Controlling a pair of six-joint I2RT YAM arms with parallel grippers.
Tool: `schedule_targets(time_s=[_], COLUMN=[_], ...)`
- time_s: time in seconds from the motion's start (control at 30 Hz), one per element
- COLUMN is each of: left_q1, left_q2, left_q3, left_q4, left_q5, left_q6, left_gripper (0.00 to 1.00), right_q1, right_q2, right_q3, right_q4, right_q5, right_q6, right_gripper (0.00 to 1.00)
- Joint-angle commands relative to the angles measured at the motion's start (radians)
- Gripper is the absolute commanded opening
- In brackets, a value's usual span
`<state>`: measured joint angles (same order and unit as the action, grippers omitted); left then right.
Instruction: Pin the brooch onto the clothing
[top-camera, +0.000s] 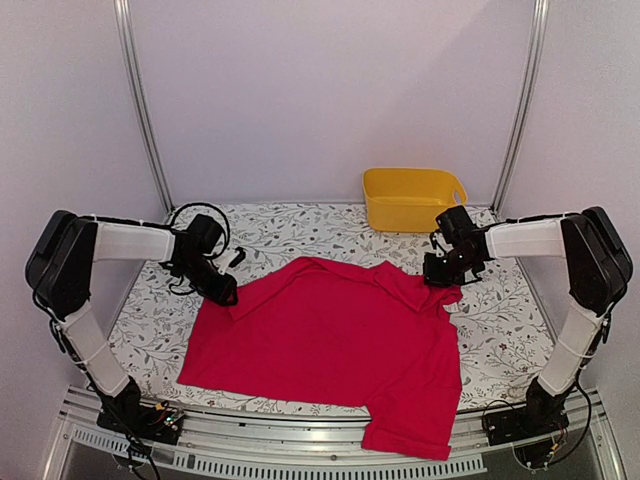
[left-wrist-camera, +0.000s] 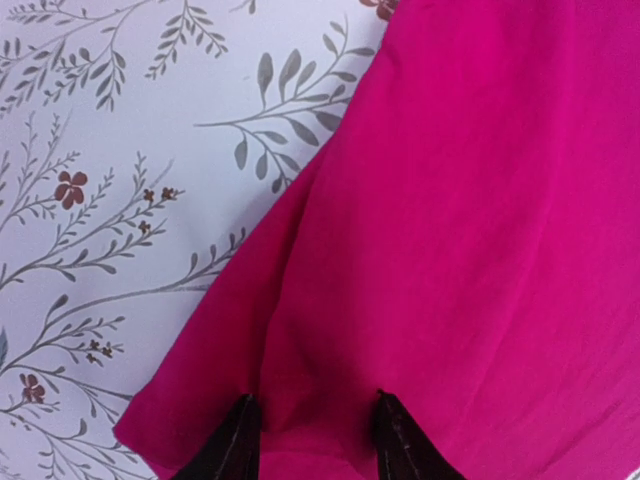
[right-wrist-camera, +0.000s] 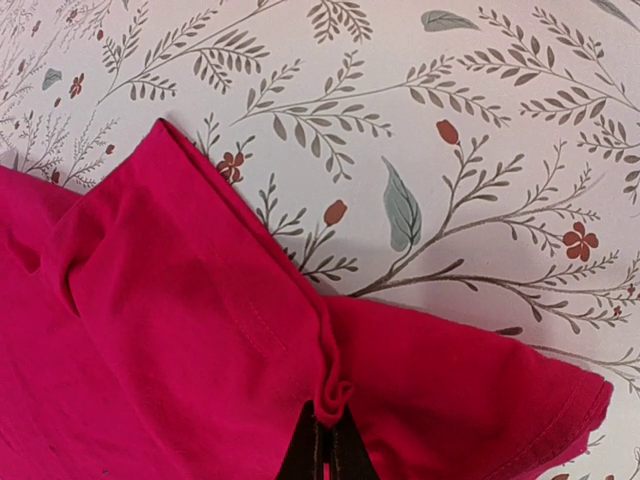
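The clothing, a bright red-pink T-shirt, lies spread on the floral tablecloth. My left gripper is at the shirt's far left corner. In the left wrist view, the gripper is open, its two dark fingertips set apart on the red fabric with a soft ridge of cloth between them. My right gripper is at the shirt's far right shoulder. In the right wrist view, the gripper is shut on a pinched fold of the shirt. The brooch is not in view.
A yellow bin stands at the back right, just behind the right gripper. A small dark curved piece is part of the left gripper. Metal frame posts rise at both back corners.
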<state>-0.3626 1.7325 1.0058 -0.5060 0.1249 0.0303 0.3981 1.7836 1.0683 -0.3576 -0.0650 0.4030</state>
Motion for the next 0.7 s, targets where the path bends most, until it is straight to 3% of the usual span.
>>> schedule_targets(time_s=[0.0, 0.27, 0.5, 0.67], left_q1=[-0.001, -0.003, -0.004, 0.004], left_q2=[0.028, 0.025, -0.090, -0.111], left_q3=[0.007, 0.011, 0.042, 0.069], left_q4=[0.006, 0.011, 0.027, 0.136], left_q5=[-0.002, 0.027, -0.106, -0.265], left_q6=[0.006, 0.020, 0.042, 0.156], left_gripper=[0.34, 0.00, 0.00, 0.00], right_q1=[-0.004, -0.004, -0.009, -0.029], right_q2=[-0.012, -0.035, -0.072, -0.038], right_q3=[0.025, 0.036, 0.096, 0.199], right_q4=[0.025, 0.002, -0.036, -0.034], right_q5=[-0.018, 0.008, 0.096, 0.169], right_q6=[-0.018, -0.029, -0.070, -0.166], right_gripper=[0.00, 0.00, 0.00, 0.00])
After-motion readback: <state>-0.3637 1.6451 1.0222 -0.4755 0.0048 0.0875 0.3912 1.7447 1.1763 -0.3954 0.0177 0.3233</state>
